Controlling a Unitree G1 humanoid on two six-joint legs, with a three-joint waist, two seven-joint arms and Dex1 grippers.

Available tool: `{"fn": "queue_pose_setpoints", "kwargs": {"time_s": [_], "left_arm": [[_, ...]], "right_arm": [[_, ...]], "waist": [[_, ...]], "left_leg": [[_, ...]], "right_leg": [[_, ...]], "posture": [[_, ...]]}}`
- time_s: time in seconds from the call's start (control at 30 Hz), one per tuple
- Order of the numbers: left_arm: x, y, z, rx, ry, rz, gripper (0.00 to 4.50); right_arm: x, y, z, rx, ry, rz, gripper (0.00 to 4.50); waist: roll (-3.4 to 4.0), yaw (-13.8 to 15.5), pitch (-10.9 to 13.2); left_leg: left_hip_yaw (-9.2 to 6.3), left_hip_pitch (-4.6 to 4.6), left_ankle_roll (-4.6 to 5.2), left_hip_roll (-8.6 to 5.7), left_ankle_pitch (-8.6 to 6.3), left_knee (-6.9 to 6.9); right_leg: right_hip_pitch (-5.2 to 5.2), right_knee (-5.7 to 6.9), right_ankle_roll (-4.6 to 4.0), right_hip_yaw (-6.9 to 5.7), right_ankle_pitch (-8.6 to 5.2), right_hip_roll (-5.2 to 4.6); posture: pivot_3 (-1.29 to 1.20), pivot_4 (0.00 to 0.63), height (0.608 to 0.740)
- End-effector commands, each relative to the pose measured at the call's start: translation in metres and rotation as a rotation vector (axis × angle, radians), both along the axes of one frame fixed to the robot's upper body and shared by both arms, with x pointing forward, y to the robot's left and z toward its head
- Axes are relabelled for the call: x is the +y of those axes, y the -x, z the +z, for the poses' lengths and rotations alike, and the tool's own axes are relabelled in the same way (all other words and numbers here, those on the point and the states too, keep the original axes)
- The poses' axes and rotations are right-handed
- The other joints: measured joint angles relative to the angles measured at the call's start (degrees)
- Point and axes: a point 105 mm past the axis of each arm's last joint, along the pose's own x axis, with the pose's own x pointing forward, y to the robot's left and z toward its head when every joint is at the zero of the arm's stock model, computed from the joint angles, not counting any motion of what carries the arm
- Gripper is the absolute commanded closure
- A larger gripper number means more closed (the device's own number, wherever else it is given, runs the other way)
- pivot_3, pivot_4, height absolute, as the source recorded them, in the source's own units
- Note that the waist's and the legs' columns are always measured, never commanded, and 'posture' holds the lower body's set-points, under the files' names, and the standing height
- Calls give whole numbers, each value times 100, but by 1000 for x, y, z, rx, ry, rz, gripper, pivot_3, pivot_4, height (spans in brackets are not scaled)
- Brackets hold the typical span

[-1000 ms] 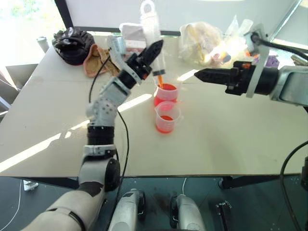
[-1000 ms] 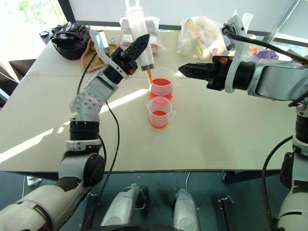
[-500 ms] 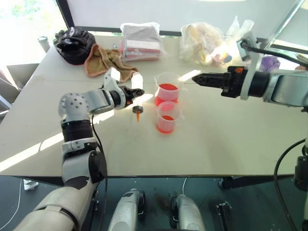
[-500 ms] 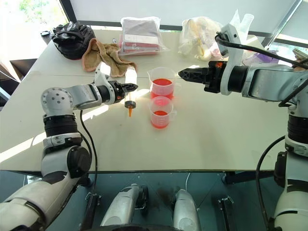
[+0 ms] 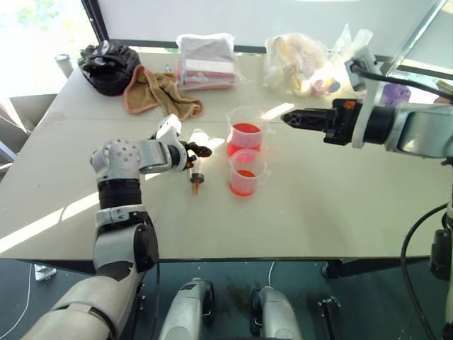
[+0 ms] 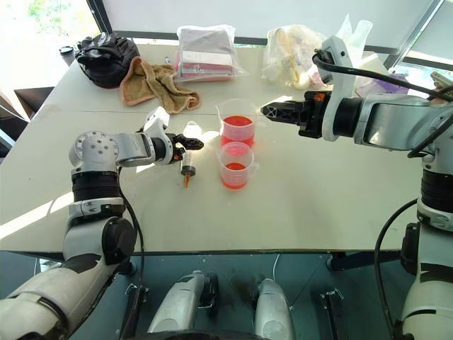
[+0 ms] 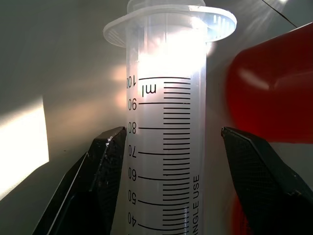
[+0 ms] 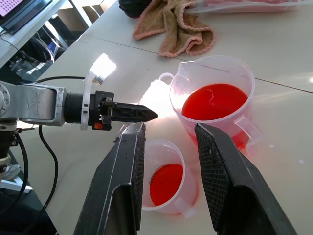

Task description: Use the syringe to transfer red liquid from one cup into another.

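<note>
Red liquid (image 5: 243, 174) already in the smaller beaker (image 5: 245, 172), syringe (image 5: 197, 160) down on the table (image 5: 340, 205), probably empty, both grippers gaping, holding nothing.

Syringe (image 7: 166, 147) scale, between my left fingers (image 7: 105, 166): "100", "90", "80", "70", "60", "50", "40" beside black graduation lines.
Unit, near the barrel's flange, far from my fingers: "ml".
Barrel side, nearer my wrist: "NGLE USE", the start cut off.
Other objects: no print I can read.
</note>
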Motion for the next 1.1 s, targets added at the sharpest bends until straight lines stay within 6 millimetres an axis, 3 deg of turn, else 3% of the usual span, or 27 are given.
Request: {"fn": "queue_pose_setpoints", "kwargs": {"time_s": [0.03, 0.27, 0.47, 0.67, 0.8, 0.9, 1.1], "left_arm": [[10, 0, 3, -24, -35, 19, 58], [17, -5, 50, -415, -4, 5, 58], [36, 23, 75, -601, -165, -210, 58], [45, 81, 90, -553, -252, -621, 58], [70, 113, 85, -546, -398, -844, 58], [84, 124, 84, -544, -438, -930, 58], [94, 124, 87, -551, -449, -931, 58]], "right_arm": [[-2, 7, 14, -59, -8, 9, 2837], [-6, 14, 9, -63, 69, 56, 2837], [-9, 33, -2, -68, 247, 200, 2837], [-19, 35, -13, -51, 403, 279, 2837], [-16, 30, -20, -62, 460, 335, 2837], [-14, 26, -24, -63, 479, 356, 2837], [-12, 26, -28, -62, 493, 374, 2837]], "waist": [[0, -1, 0], [0, 13, 0], [2, -12, -1], [8, -49, 1], [15, -119, 2], [16, -136, 3], [18, -141, 4]], "left_leg": [[0, 2, -1, 0, 1, 0], [12, -4, -9, 2, 3, -12], [17, -13, -9, 1, 2, -14], [26, -17, -11, 12, 0, -25], [36, -18, -13, 12, -1, -41], [48, -16, -34, 8, 13, -81], [51, -17, -50, 14, 23, -114]], "right_leg": [[0, 1, 0, 1, 0, 0], [-19, 3, -3, 14, 2, -2], [-31, -3, -6, 18, 3, -5], [-79, -9, -16, 33, 6, -7], [-93, -16, -36, 43, -1, -13], [-113, -25, -46, 49, 4, -20], [-127, -38, -50, 49, 9, -16]], "posture": [[0, 150, 740], [0, 150, 740], [0, 150, 740], [0, 150, 740], [0, 150, 740], [0, 150, 740], [0, 150, 740]]}}
